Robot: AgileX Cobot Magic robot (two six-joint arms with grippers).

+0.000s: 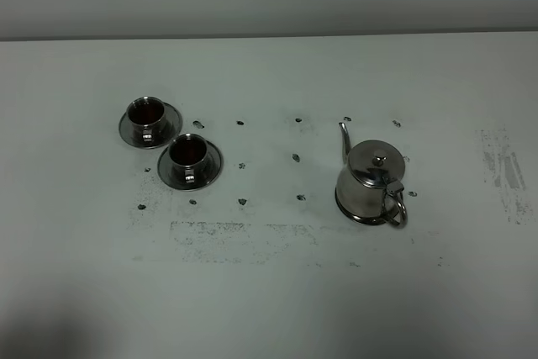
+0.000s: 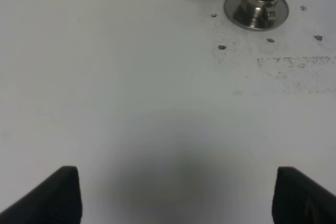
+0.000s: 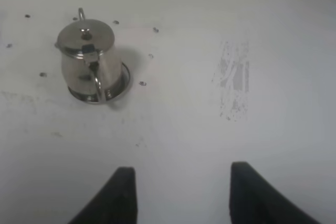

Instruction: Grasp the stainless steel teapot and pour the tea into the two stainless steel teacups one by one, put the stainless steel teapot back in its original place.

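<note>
The stainless steel teapot [image 1: 371, 183] stands upright on the white worktop [image 1: 269, 292], its loop handle turned toward the robot, easy to grab. The two stainless steel teacups [image 1: 150, 121] [image 1: 189, 161] sit side by side, well apart from it (saucers nearly touching). Both grippers, left [image 2: 176, 195] and right [image 3: 181, 195], hang back with jaws wide apart, holding nothing.

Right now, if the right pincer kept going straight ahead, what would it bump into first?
Probably nothing: ahead of the right pincer lies bare white table. The stainless steel teapot sits off to one side, though depth is hard to judge.
</note>
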